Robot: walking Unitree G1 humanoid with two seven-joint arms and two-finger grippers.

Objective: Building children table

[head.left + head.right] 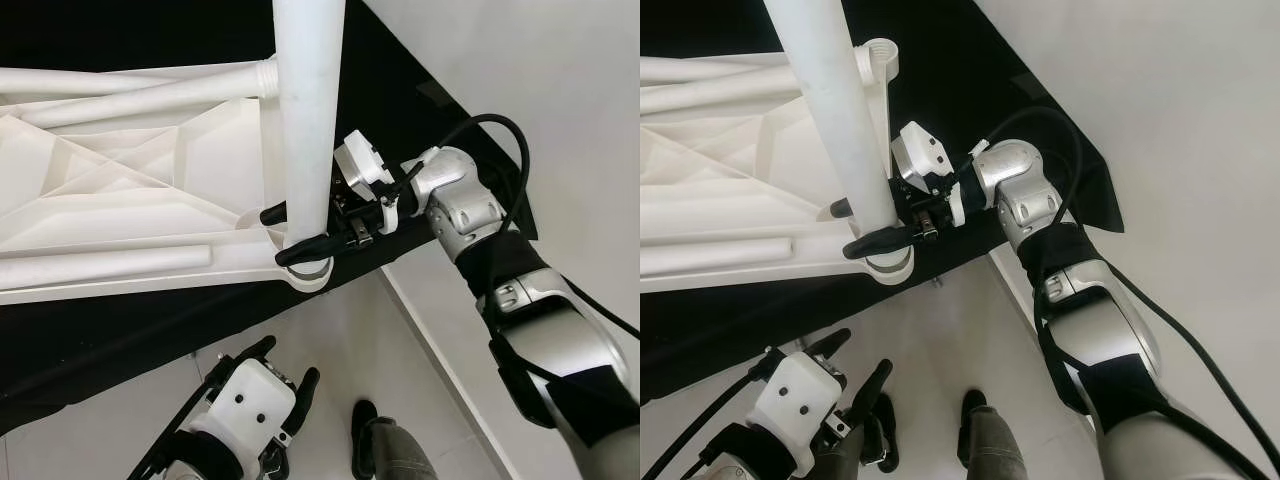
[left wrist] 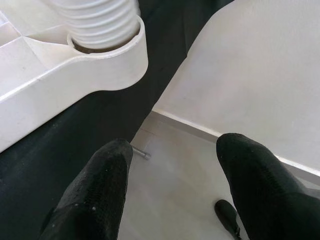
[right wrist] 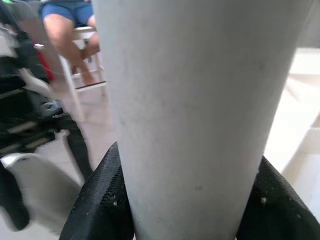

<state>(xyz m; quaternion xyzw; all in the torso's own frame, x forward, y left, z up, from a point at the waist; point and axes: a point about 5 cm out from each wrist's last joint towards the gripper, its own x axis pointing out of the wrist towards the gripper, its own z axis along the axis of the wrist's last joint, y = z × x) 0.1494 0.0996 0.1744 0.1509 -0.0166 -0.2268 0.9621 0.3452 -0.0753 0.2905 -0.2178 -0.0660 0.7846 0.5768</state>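
With right gripper (image 1: 300, 232) jaws clamped around white cylindrical plastic leg (image 1: 308, 110) standing in corner socket of upturned white plastic tabletop (image 1: 120, 200), left gripper (image 1: 285, 375) open, idle below; assembly judged incomplete.

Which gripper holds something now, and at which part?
The right gripper clasps the white table leg near its lower end, above the socket. The left gripper holds nothing.

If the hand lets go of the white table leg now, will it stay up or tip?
The table leg looks stiff, smooth plastic, so it may slip. Its threaded end sits in the socket, so it probably stays up, perhaps wobbling. The right hand is clamped around it.
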